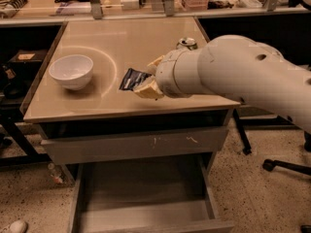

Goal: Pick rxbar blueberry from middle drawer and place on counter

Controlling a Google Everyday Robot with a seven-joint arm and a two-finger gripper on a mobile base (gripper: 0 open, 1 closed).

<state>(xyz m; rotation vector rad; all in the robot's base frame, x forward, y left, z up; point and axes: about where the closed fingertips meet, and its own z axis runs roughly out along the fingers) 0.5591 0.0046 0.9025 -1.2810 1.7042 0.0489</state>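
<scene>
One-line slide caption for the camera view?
Gripper holds the rxbar blueberry over the counter, between a white bowl and a drink can; the middle drawer stands open below.

Gripper (145, 77) mid-view, used as reference.
- White bowl (72, 71): left of gripper, well apart, upright.
- Drink can (186, 43): just behind gripper to the right, mostly hidden by the arm.
- Grey drawer front (131, 147), pale scratches: below gripper, closed.
- Cluttered bench (63, 11), metal posts: far behind.
- Chair base (286, 166): low right, on speckled floor (34, 193).
</scene>
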